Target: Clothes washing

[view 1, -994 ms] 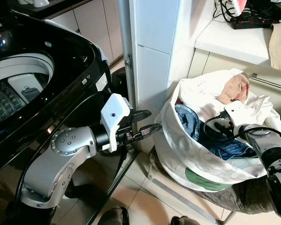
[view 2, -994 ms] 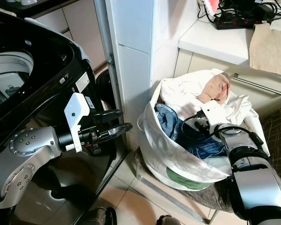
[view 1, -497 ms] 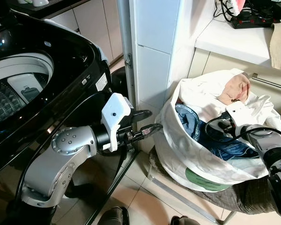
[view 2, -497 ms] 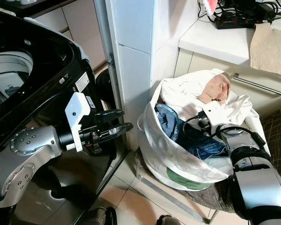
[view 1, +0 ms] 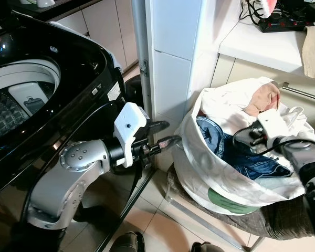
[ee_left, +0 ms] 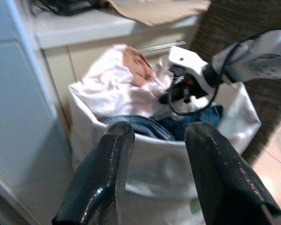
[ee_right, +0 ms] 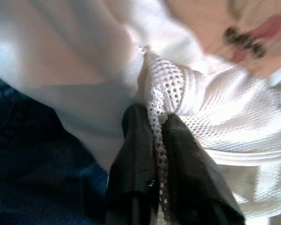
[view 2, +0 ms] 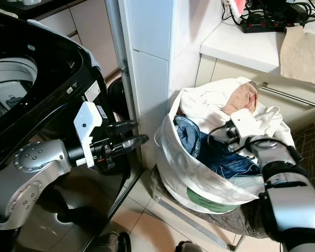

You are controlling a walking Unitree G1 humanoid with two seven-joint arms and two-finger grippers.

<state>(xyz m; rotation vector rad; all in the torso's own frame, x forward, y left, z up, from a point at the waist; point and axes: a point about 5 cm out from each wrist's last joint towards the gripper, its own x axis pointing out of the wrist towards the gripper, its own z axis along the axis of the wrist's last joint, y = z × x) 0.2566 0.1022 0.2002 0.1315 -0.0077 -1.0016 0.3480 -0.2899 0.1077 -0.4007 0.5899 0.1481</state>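
Right gripper (ee_right: pixel 160 129): pinched on white mesh garment (ee_right: pixel 215 117), inside laundry bag (view 1: pixel 210 173), right of washing machine (view 1: pixel 47 89).
Left gripper (view 1: pixel 165 134): fingers apart, empty, near bag.
Handling: likely light, soft, floppy; bunched fold grips best.

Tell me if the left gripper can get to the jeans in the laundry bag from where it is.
Probably yes: the left gripper is open beside the laundry bag, and the jeans lie exposed just inside the rim.
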